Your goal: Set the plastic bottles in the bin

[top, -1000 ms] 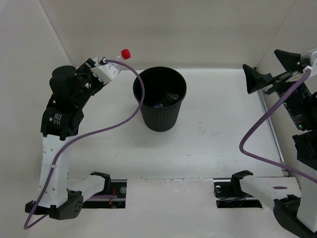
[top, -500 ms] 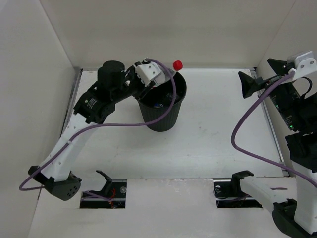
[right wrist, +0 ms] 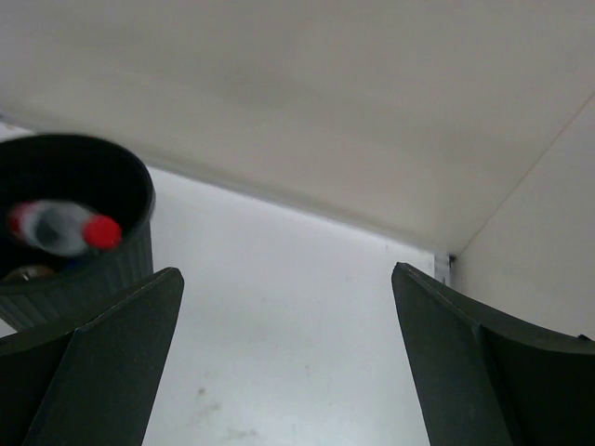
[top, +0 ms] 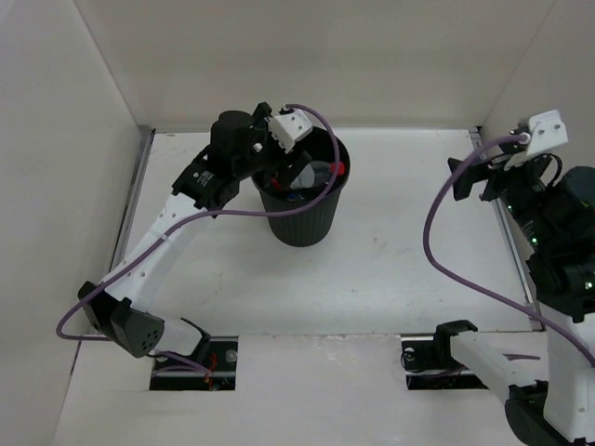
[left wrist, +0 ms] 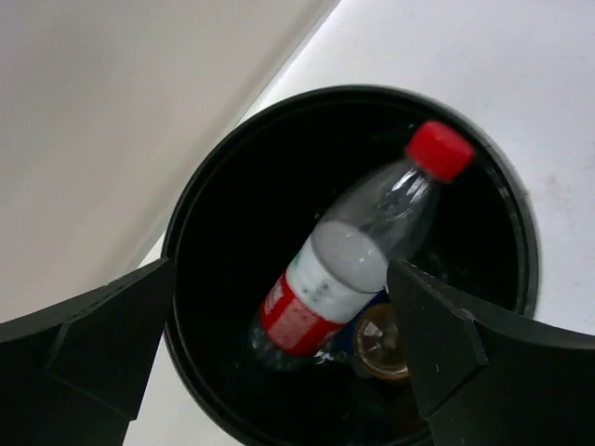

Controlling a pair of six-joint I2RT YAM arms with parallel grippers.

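Observation:
The black bin [top: 302, 223] stands at mid-table. My left gripper [top: 296, 172] hangs over its mouth, open and empty. In the left wrist view the jaws [left wrist: 279, 269] stand wide apart with the red-labelled, red-capped bottle [left wrist: 358, 265] loose below them inside the bin [left wrist: 200, 214], its cap up near the rim. An orange bottle [left wrist: 381, 342] and a bit of blue label lie under it. My right gripper [top: 469, 177] is far right, open and empty; its wrist view [right wrist: 286, 271] shows the bin [right wrist: 84, 269] and the blurred bottle [right wrist: 60, 228] at left.
White walls close in the table at the back and both sides. A purple cable [top: 232, 212] loops from the left wrist past the bin's front. The right arm's cable [top: 446, 251] hangs over the table's right part.
The left arm swung from the back left over the bin, carrying the red-capped bottle. Its jaws then opened and the bottle dropped into the bin. The right arm shifted slightly.

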